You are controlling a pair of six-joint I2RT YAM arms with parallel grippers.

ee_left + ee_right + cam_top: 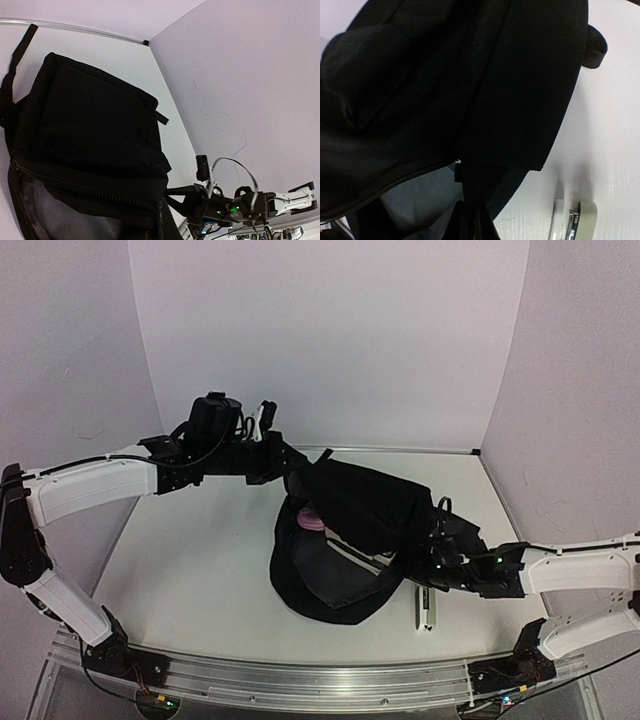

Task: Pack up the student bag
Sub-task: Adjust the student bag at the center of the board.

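Student bag (350, 530) lies open mid-table, a pink case (312, 520) inside; a white clipped item (426, 608) waits outside (so packing looks unfinished); right gripper (432, 558) pinches the bag's rim; left gripper (290, 468) at the far edge, grip impossible to tell

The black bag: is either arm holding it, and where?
The right gripper seems to pinch the student bag at its opening edge, by the end of the zip. The left gripper is at its far corner; grip hidden.
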